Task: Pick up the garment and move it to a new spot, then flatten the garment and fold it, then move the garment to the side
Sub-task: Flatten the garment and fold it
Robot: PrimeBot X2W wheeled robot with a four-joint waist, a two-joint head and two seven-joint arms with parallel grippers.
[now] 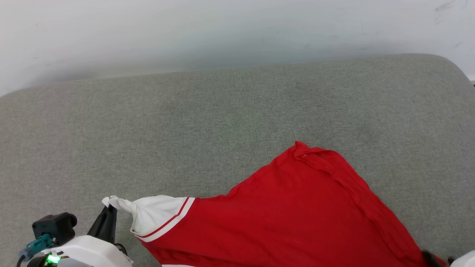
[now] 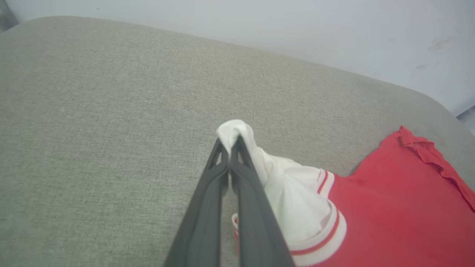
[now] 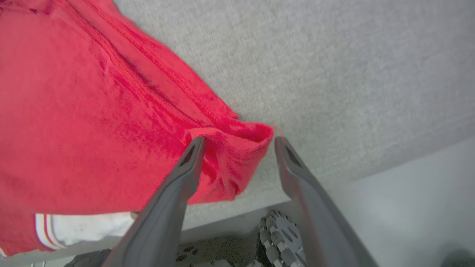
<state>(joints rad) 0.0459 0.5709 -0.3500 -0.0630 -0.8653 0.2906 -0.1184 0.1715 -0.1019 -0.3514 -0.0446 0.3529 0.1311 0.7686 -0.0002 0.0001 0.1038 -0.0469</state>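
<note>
Clearly the garment (image 1: 297,207) is being held at only 1 corner. It lies on the near part of a grey upholstered surface (image 1: 222,111), toward the robot's right, with its lower part running off the bottom of the head view.

The left gripper (image 2: 231,142) has its 2 dark fingers pressed together on the bunched tip of the white sleeve (image 2: 297,193), lifting it into a small peak. From that pinch the cloth runs in a taut line toward the red body, which looks like a pull to draw the sleeve out sideways.

The right gripper (image 3: 239,139) stands wide. A folded corner of the red hem (image 3: 230,163) sits between its fingers, touching the finger on that view's left and apart from the other. I judge this a corner either about to be taken or just let go.

The jersey is thin, matte knit, red with a stitched double hem. The sleeve is white, edged with red-and-white striped trim. The far red corner (image 1: 302,148) is crumpled and turned over, so flattening is not finished. The surface has a coarse woven texture and rounded corners, and a pale scuffed wall (image 1: 222,29) stands behind it.
</note>
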